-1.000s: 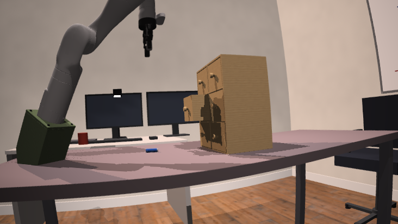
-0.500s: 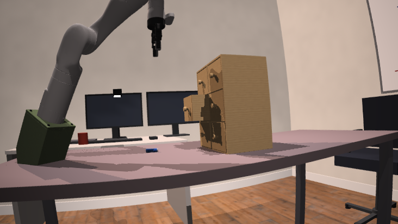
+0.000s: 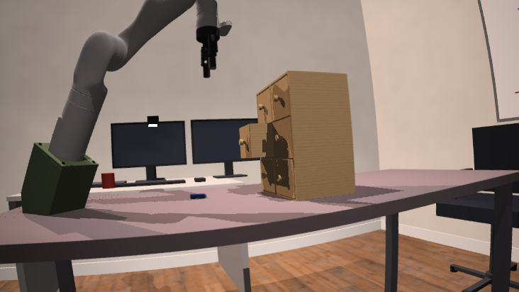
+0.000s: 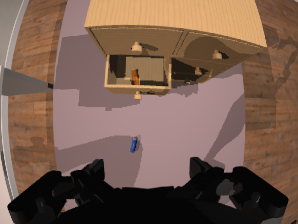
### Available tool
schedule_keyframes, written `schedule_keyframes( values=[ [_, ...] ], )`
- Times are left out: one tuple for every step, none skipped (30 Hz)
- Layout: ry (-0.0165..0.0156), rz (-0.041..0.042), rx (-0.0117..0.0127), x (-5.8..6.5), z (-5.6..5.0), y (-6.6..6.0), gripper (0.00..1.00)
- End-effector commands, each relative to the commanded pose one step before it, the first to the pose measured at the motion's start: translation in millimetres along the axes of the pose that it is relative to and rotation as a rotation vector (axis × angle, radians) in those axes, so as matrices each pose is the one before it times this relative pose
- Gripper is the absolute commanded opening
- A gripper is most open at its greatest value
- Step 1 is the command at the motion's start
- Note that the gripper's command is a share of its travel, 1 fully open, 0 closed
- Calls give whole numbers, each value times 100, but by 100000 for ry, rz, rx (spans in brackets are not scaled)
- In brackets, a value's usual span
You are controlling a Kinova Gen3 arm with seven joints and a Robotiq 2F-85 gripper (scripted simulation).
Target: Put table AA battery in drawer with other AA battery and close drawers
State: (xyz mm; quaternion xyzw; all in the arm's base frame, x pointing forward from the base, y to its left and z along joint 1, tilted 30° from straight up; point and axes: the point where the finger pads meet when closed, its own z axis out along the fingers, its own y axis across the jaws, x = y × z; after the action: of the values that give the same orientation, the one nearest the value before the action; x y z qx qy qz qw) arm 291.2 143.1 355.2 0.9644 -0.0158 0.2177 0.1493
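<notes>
A small wooden chest [image 3: 306, 135] with several knobbed drawers stands on the purple table. One middle-row drawer [image 3: 251, 140] is pulled partly out; in the wrist view this open drawer [image 4: 140, 75] holds a small orange thing [image 4: 135, 78]. A blue AA battery [image 3: 198, 195] lies on the table in front of the chest, also in the wrist view [image 4: 135, 144]. My gripper [image 3: 206, 70] hangs high above the table, well above the battery and left of the chest, pointing down. It is open and empty; its fingers frame the bottom of the wrist view.
The arm's green base [image 3: 56, 179] sits at the table's left. Behind the table are two monitors [image 3: 149, 144], a keyboard and a red cup [image 3: 108, 180]. A dark chair [image 3: 486, 203] stands at the right.
</notes>
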Motion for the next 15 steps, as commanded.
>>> schedule_keyframes(
  values=[
    [-682,-2569,309,526,839,13,100],
    [167,-1421,9,324,329,30,100],
    [0,0,0,0,0,0,100],
    [0,0,0,0,0,0,100],
    [175,-1510,2,338,352,35,100],
    [185,-1576,9,357,366,44,100],
    [191,-1639,4,366,382,50,100],
    [196,-1680,6,375,392,58,100],
    [200,-1705,7,379,399,65,100],
    [201,-1729,3,379,406,71,100],
    [201,-1713,10,378,401,79,100],
    [199,-1713,4,372,404,84,100],
    [197,-1680,8,365,396,90,100],
    [192,-1647,6,355,389,94,100],
    [187,-1604,5,343,380,97,100]
  ],
)
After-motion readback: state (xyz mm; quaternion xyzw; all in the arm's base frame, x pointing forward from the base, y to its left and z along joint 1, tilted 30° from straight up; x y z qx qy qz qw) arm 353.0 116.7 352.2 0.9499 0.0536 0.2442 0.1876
